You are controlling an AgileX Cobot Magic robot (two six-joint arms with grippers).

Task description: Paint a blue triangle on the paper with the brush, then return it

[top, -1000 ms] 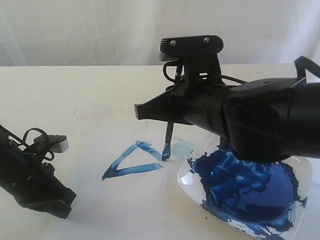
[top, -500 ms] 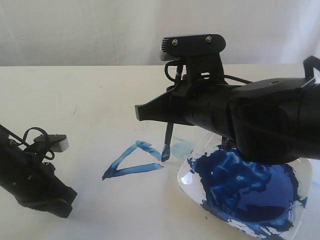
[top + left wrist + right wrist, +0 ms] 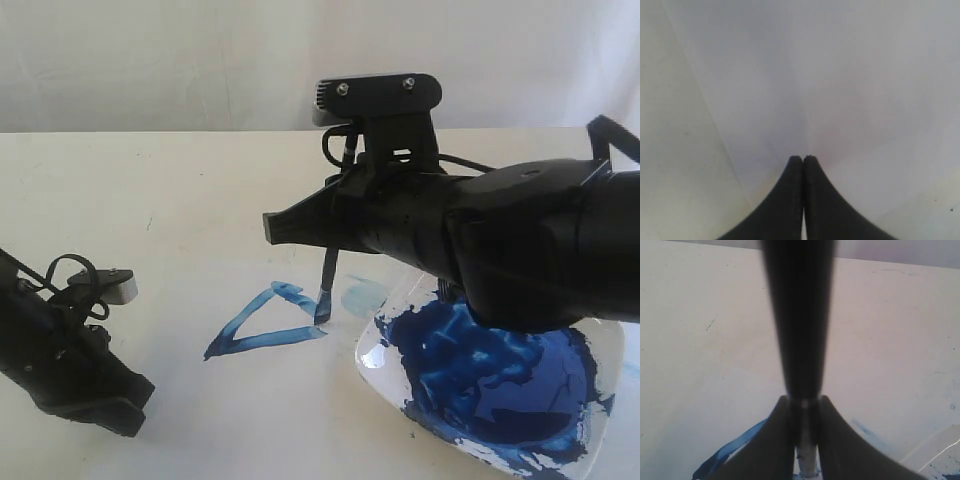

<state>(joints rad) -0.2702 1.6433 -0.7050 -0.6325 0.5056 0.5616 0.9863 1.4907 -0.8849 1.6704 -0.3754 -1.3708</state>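
The brush [image 3: 328,272] stands nearly upright, with my right gripper [image 3: 275,228] shut on its black handle. Its blue-soaked tip [image 3: 320,312] is at the right corner of the blue triangle [image 3: 262,326], which is painted on the paper [image 3: 190,270]. I cannot tell whether the tip touches the sheet. In the right wrist view the handle [image 3: 799,315] runs between the fingers of the right gripper [image 3: 802,400], with the ferrule [image 3: 807,460] below and a blue stroke [image 3: 732,449] beside it. My left gripper [image 3: 105,405] rests shut and empty at lower left. In the left wrist view it [image 3: 803,158] is over bare paper [image 3: 850,75].
A white dish [image 3: 372,352] holding a pool of dark blue paint [image 3: 480,370] sits just right of the triangle, under the right arm. A pale blue smudge [image 3: 362,295] lies between the triangle and the dish. A white backdrop [image 3: 150,60] closes off the far side of the table.
The right arm has shifted slightly left, carrying the brush tip a little left at the triangle's right corner. The left arm has not moved.
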